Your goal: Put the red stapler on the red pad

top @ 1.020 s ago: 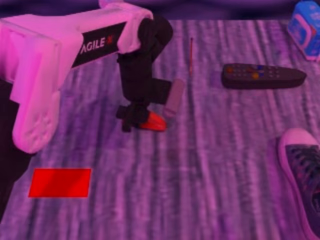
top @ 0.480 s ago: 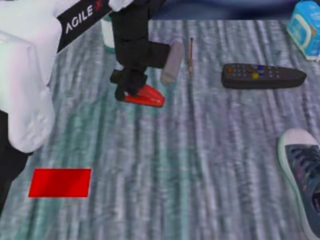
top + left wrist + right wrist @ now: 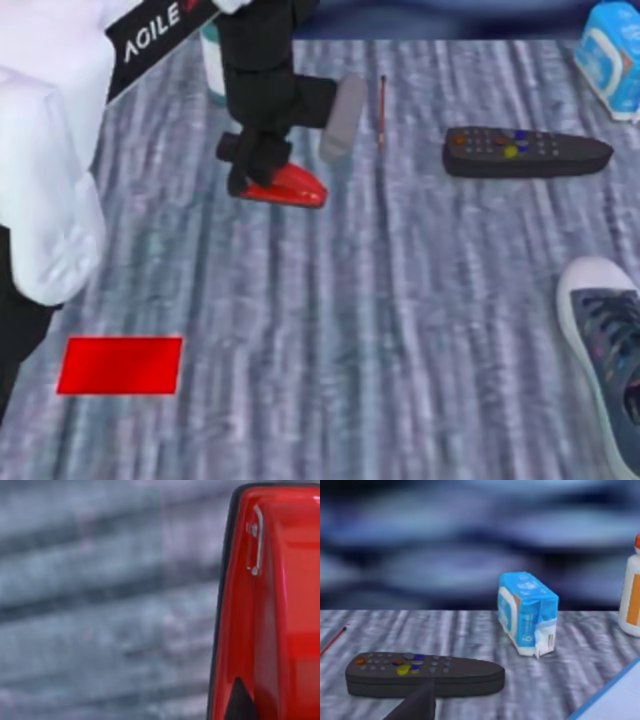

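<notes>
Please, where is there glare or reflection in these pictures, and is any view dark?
Top view: even light, only a faint sheen on the red stapler, whose end the left gripper grips. Left wrist view: bright glossy streaks run along the stapler's shell. Right wrist view: not dark, and no glare on the remote.

stapler point(image 3: 290, 185): glossy red | pad point(image 3: 120, 365): plain red | table point(image 3: 400, 330): grey streaked

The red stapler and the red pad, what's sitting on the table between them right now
Nothing. In the top view, only bare table lies between the red stapler, at the left gripper, and the red pad.
</notes>
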### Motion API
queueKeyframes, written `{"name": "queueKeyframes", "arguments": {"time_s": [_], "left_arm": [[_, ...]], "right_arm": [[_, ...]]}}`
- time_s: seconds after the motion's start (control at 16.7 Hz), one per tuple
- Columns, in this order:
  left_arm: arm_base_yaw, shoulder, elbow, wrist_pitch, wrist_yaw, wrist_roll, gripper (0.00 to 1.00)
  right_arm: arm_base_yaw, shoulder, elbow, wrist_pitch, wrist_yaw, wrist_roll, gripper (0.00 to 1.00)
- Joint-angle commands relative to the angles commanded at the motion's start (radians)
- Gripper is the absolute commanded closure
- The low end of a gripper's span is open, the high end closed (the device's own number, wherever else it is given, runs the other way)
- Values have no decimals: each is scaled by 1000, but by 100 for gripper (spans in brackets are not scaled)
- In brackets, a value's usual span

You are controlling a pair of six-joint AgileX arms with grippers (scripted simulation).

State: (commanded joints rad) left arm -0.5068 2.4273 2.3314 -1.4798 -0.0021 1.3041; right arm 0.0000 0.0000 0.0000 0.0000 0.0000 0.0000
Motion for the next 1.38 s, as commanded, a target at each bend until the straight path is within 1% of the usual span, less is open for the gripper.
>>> {"name": "queueKeyframes", "arguments": {"time_s": [0.12,0.24,0.36,0.48,0.66,0.96,1.2,1.38], "left_arm": [[-1,-9,-17,-14,-12,-68,100],[2,-27,-46,-30,-28,-183,100],[8,-56,-87,-44,-46,-336,100],[18,-97,-142,-53,-64,-532,100],[37,-175,-250,-54,-87,-903,100],[75,-324,-482,-25,-105,-1636,100],[105,-445,-674,29,-95,-2211,100],[128,-540,-805,92,-73,-2582,100]], "right_arm": [[0,0,0,0,0,0,0],[0,0,0,0,0,0,0],[0,0,0,0,0,0,0],[0,0,0,0,0,0,0],[0,0,0,0,0,0,0],[0,0,0,0,0,0,0],[0,0,0,0,0,0,0],[0,0,0,0,0,0,0]]}}
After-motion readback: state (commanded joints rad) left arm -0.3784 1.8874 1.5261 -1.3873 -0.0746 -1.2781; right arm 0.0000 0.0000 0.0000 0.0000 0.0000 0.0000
